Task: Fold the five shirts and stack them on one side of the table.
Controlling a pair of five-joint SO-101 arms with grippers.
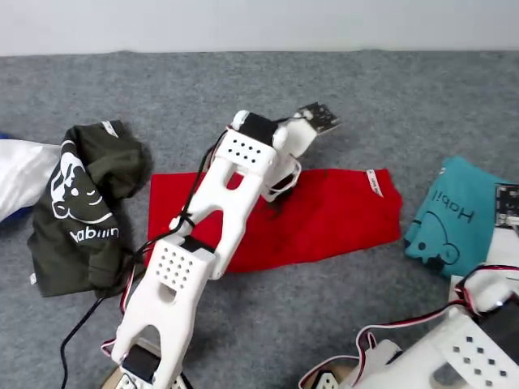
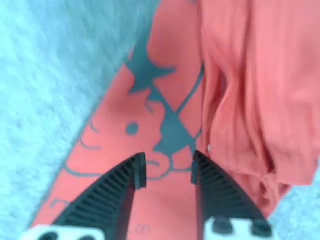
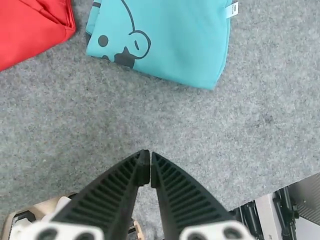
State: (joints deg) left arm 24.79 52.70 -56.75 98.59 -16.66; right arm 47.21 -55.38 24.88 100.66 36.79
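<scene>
The left arm [image 1: 211,219] rises from the lower left of the high view and stretches up to the middle of the frame, its wrist bent down over the red shirt [image 1: 332,215]. The left gripper [image 2: 168,167] has its two black ribbed fingers [image 2: 122,192] spread apart, with nothing between them. It hangs close over the dark printed figure on the shirt's flat part. Whether the tips touch the cloth I cannot tell. Beside the print, a bunched fold of the same red fabric lies along the shirt.

The right arm [image 1: 454,348] sits low in the lower right corner of the high view. The right gripper [image 3: 150,155] has its fingers pressed together, pinching nothing, above bare grey carpet [image 3: 210,125].

The red shirt lies as a wide strip across the centre of the high view, with a white label at its right end. The teal shirt [image 1: 450,215] lies folded at the right edge, near the red one but apart from it. The dark green shirt [image 1: 89,203], with a white print, lies crumpled at the left. The white shirt [image 1: 20,174] is just beside it at the left edge.
</scene>
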